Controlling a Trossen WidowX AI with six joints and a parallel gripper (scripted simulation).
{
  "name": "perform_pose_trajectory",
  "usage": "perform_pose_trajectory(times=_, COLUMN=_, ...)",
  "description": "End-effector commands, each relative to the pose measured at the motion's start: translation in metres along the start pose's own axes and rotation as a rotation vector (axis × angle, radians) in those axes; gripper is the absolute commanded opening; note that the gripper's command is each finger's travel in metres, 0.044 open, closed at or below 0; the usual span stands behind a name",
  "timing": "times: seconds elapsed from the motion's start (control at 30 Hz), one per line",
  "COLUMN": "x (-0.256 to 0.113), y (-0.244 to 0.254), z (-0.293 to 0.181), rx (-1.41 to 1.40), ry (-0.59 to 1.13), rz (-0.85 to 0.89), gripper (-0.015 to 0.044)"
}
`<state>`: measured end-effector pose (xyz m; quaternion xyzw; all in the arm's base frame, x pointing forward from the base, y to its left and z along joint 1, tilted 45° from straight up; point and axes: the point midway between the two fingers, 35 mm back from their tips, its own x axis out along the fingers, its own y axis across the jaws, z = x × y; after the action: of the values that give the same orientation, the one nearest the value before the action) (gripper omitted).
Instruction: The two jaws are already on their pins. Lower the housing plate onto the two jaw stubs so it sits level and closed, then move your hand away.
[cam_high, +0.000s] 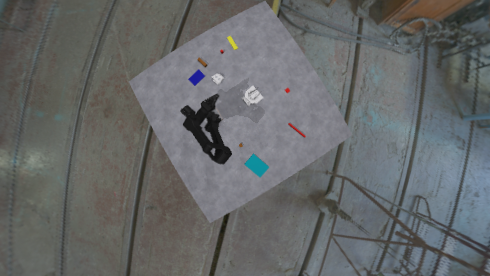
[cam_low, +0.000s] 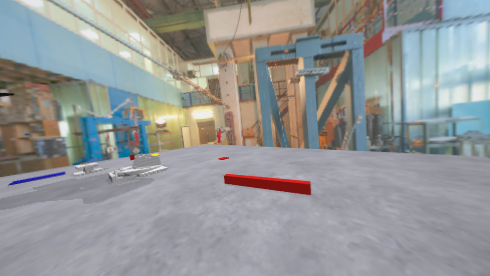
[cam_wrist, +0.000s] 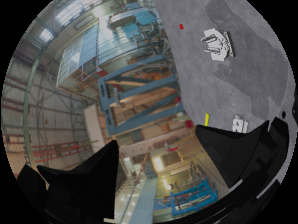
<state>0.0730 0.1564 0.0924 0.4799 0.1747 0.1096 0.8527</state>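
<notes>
A white assembly (cam_high: 253, 95) (cam_low: 137, 171) (cam_wrist: 217, 45), the base with the jaws, stands on the grey table. Narrow jaw shapes show on it in the wrist view; their seating on the pins is too small to tell. A smaller white part (cam_high: 217, 78) (cam_low: 88, 169) (cam_wrist: 240, 123) lies apart from it and looks like the housing plate, though its details are too small to be sure. My gripper (cam_high: 217, 96) (cam_wrist: 158, 137) is open and empty, fingers wide apart. It is raised above the table, away from both white parts.
A blue slab (cam_high: 196, 77) (cam_low: 37, 178) and a brown cylinder (cam_high: 202, 62) lie near the smaller white part. A yellow bar (cam_high: 232, 42) (cam_wrist: 206, 120), a small red block (cam_high: 287, 90) (cam_wrist: 181, 26), a red bar (cam_high: 297, 130) (cam_low: 267, 185) and a teal slab (cam_high: 257, 165) lie farther out.
</notes>
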Motion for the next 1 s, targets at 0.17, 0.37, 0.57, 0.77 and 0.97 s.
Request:
perform_pose_trajectory(times=0.17, x=0.001, y=-0.001, z=-0.002, rx=0.065, ry=-0.019, rz=-0.022, gripper=0.044)
perform_pose_trajectory(times=0.37, x=0.003, y=-0.003, z=-0.004, rx=0.178, ry=-0.053, rz=-0.058, gripper=0.044)
perform_pose_trajectory(times=0.57, x=0.005, y=-0.006, z=-0.007, rx=0.291, ry=-0.092, rz=-0.09, gripper=0.044)
perform_pose_trajectory(times=0.77, x=0.007, y=-0.008, z=-0.01, rx=0.404, ry=-0.134, rz=-0.119, gripper=0.044)
perform_pose_trajectory(times=0.97, x=0.01, y=-0.011, z=-0.013, rx=0.517, ry=-0.179, rz=-0.144, gripper=0.044)
